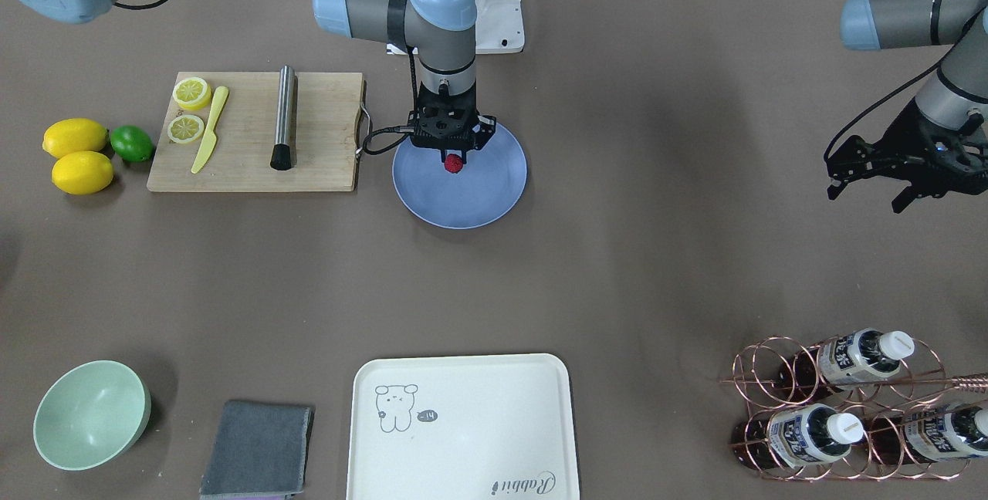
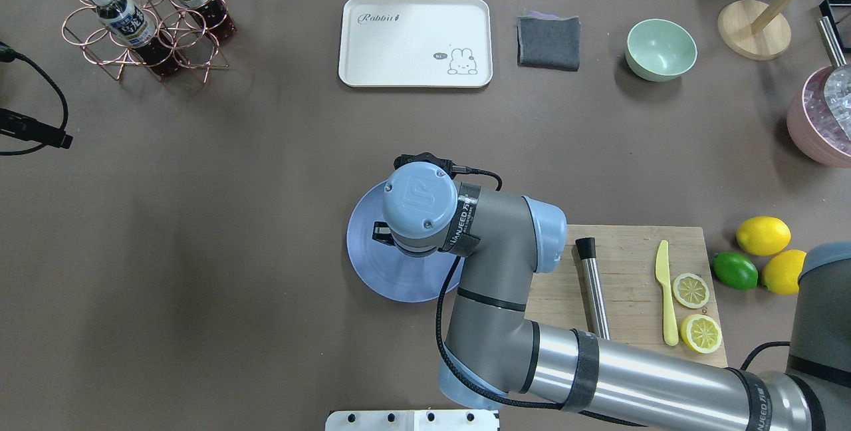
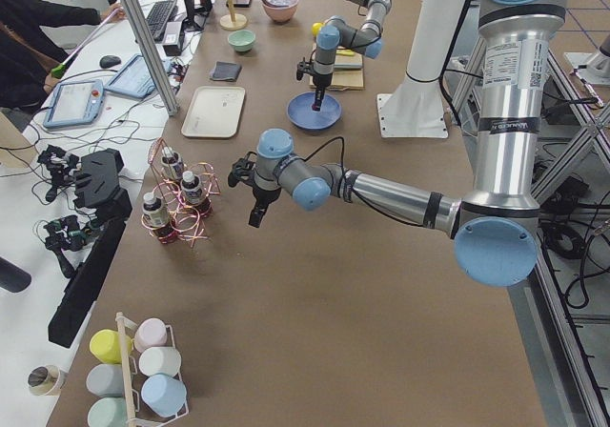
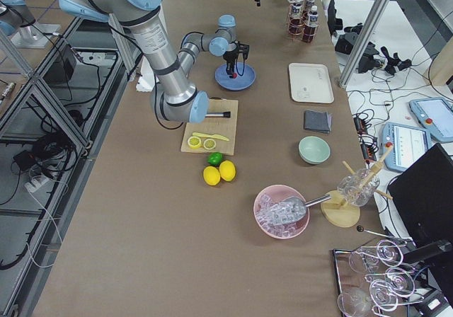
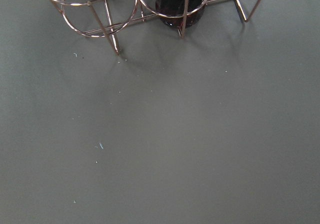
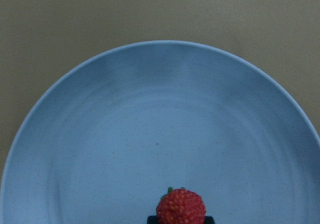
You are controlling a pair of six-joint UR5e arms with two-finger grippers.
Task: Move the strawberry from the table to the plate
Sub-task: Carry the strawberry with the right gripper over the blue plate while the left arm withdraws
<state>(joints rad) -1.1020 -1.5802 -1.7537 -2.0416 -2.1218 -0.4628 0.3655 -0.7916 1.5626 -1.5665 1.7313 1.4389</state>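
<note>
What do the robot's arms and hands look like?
The right arm and the left arm are grey and silver tubes with light blue caps at the joints. A black band with white letters wraps the right one, and a loose black cable runs along it. The right hand and the left hand are black, with angular frames.

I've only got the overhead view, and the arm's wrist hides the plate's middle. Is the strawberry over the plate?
Observer: Yes. The front-facing view shows the strawberry at the tips of the right hand, above the plate.
Operator: Gripped or dropped?
Observer: It looks gripped. The right wrist view has it at the frame's bottom edge, with the plate below.
Operator: And the left hand?
Observer: The left hand is open and empty, over bare table.
</note>
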